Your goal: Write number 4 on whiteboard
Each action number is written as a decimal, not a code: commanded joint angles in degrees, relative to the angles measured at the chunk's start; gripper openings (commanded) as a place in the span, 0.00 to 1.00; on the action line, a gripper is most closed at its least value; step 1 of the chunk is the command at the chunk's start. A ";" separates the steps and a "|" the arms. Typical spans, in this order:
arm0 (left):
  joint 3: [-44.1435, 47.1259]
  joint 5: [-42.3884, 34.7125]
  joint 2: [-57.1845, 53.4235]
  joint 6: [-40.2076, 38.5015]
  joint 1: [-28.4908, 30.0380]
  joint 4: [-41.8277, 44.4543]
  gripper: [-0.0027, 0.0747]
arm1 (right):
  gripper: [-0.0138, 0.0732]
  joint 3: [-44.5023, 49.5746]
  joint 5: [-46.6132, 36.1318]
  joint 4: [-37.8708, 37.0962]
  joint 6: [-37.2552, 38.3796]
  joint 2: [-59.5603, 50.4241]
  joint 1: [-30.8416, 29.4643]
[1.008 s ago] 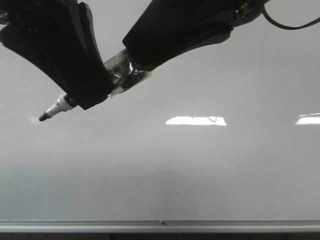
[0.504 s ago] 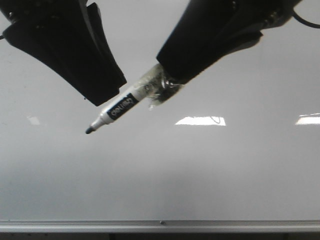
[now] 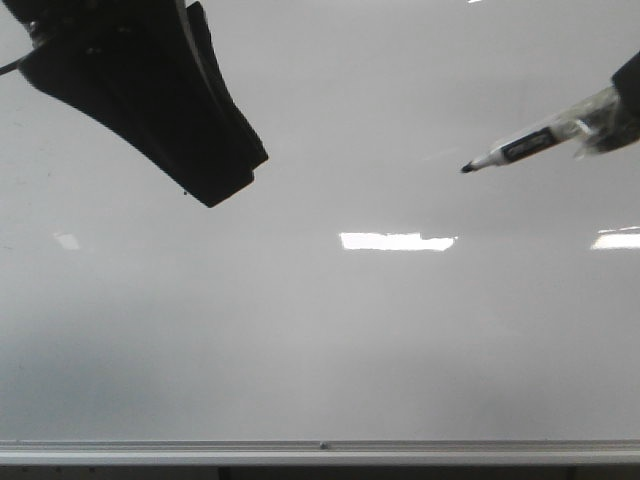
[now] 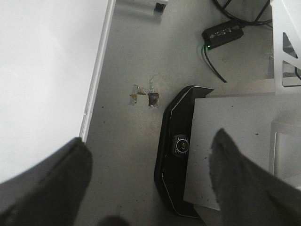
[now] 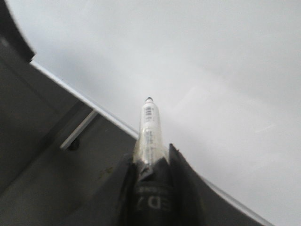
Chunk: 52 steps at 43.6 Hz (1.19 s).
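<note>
I see the large glossy white-grey whiteboard point(image 3: 320, 330) filling my front view, its surface smooth and bare of any marker line that I can make out, with bright rectangular light reflections across its middle and a thin silver metal frame edge along the near side. No number 4 shows on it.

My right gripper point(image 5: 149, 162), black and hard-shelled, has its fingers closed on a slim white marker pen with a black label and black tip point(image 3: 520, 150). The barrel is wrapped in crinkled clear tape where the fingers meet it. In the front view the pen enters from the right edge, slanted, tip pointing left; I cannot tell whether the tip touches the board.

My left gripper point(image 4: 150, 188) has its dark, matte, blurred fingers point(image 4: 51, 183) spread wide apart with nothing between them. In the front view it is the big black wedge at upper left, covering that corner of the board.

From the left wrist camera I see the board's edge beside a dull grey surface, with a small scrap of clear tape point(image 4: 146, 94), a black curved camera housing point(image 4: 176, 150), a pale grey panel point(image 4: 225, 141), and a black box with a green light and cable point(image 4: 222, 33).
</note>
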 commanded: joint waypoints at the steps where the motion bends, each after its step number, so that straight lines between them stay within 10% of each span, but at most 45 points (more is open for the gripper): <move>1: -1.70 -0.53 -2.25 -0.57 -0.26 -2.49 0.45 | 0.09 -1.10 -3.91 2.84 -0.04 -2.51 -2.04; 12: -1.70 -0.82 -2.25 -0.57 -0.26 -2.49 0.01 | 0.09 -1.10 -5.58 3.86 -0.04 -2.81 -2.04; 25: -1.70 -0.91 -2.25 -0.57 -0.26 -2.49 0.01 | 0.09 -4.10 -19.05 8.36 1.59 -0.30 -2.04; 52: -1.70 -0.91 -2.25 -0.57 -0.26 -2.49 0.01 | 0.09 -23.33 -16.67 8.25 1.58 23.69 -2.04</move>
